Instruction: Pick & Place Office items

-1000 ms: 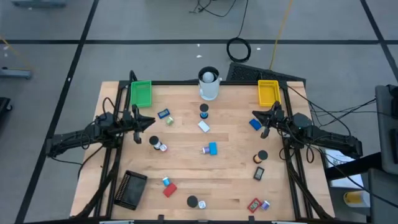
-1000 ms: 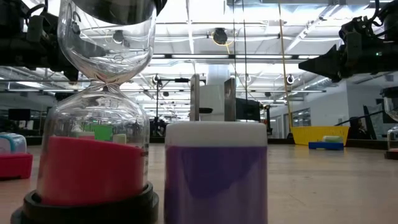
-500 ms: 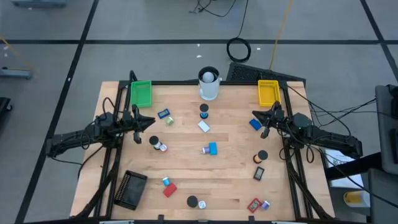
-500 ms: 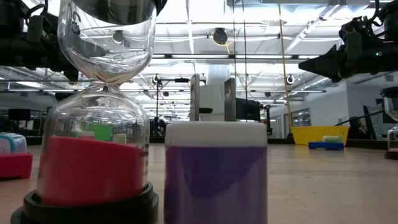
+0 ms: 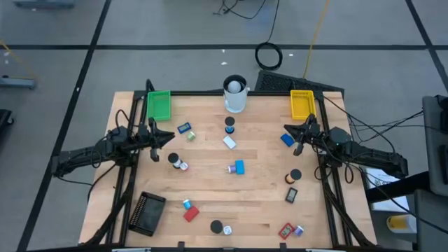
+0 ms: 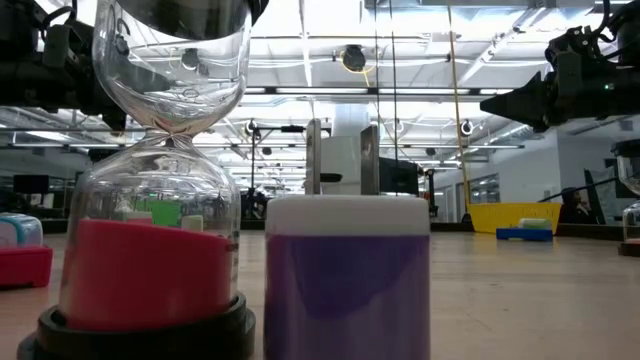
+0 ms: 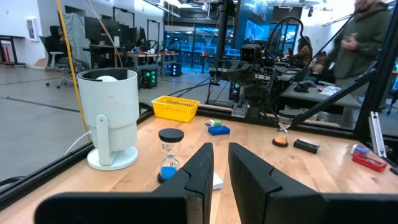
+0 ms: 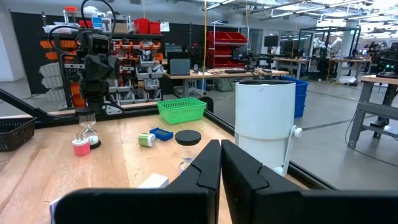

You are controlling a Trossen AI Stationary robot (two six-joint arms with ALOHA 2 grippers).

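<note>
Small office items lie scattered on the wooden table (image 5: 259, 150): blue blocks (image 5: 239, 167) (image 5: 287, 140), a red block (image 5: 191, 214), black round caps (image 5: 173, 158) (image 5: 295, 175) and a blue-sand hourglass (image 7: 170, 155). In the low view a red-sand hourglass (image 6: 150, 250) and a purple, white-capped cylinder (image 6: 347, 285) stand close by. My left gripper (image 5: 169, 138) hovers level at the table's left edge, its fingers (image 7: 249, 180) a narrow gap apart with nothing between them. My right gripper (image 5: 286, 129) hovers level at the right edge, shut (image 8: 221, 152) and empty.
A green tray (image 5: 159, 106) sits at the far left, a yellow tray (image 5: 302, 104) at the far right, and a tall white cup (image 5: 235, 94) between them at the far edge. A black tray (image 5: 145, 213) lies near the front left corner. A person (image 7: 367, 37) stands beyond the table.
</note>
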